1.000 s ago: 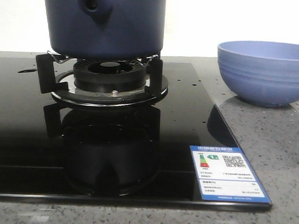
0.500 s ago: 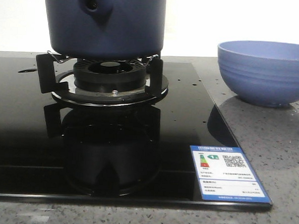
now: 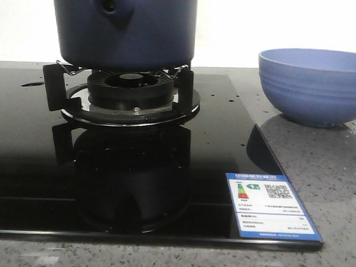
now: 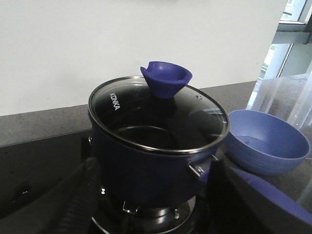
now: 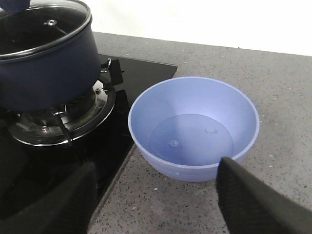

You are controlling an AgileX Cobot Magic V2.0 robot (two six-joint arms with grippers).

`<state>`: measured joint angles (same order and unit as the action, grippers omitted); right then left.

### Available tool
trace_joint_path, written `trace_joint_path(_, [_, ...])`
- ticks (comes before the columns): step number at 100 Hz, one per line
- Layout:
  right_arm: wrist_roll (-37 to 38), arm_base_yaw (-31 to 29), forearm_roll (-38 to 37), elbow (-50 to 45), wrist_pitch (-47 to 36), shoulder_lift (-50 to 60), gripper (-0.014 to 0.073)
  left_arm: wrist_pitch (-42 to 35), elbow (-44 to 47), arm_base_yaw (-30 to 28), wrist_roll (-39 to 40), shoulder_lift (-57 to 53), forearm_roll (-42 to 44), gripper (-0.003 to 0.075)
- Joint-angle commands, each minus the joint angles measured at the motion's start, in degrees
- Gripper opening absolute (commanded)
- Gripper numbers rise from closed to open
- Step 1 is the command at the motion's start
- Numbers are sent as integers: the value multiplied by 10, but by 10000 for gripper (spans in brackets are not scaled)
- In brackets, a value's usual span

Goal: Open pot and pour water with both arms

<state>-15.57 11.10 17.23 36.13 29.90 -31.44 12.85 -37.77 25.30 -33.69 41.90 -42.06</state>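
Observation:
The dark navy pot (image 3: 126, 25) stands on the gas burner (image 3: 129, 93), its handle stub with a round hole (image 3: 111, 5) facing the front. In the left wrist view the pot (image 4: 146, 165) carries a glass lid (image 4: 156, 117) with a steel rim and a blue cup-shaped knob (image 4: 165, 79). My left gripper (image 4: 155, 168) is open, with its fingers on either side of the pot's lower wall and apart from it. My right gripper (image 5: 157, 168) is open and empty above the counter, just in front of the light blue bowl (image 5: 194, 126). Neither gripper shows in the front view.
The black glass hob (image 3: 35, 157) carries an energy label sticker (image 3: 271, 207) at its front right corner. The light blue bowl (image 3: 315, 86) stands on the grey speckled counter (image 3: 335, 176) right of the hob. Nothing stands behind the bowl.

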Motion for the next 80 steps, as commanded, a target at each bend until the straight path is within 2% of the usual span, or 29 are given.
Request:
trace_joint_path(1, [-7, 2, 3, 20, -45, -8, 471, -80, -35, 23, -20, 44, -15, 439])
trace_joint_path(24, [-7, 2, 3, 20, -45, -8, 471, -123, -119, 50, -55, 175, -14, 447])
trace_joint_path(44, [-7, 2, 3, 20, -45, -8, 471, -112, -202, 50, -55, 271, -14, 556])
trace_joint_path(80, [-7, 2, 3, 20, -45, -8, 471, -78, -284, 51, -55, 348, -15, 557])
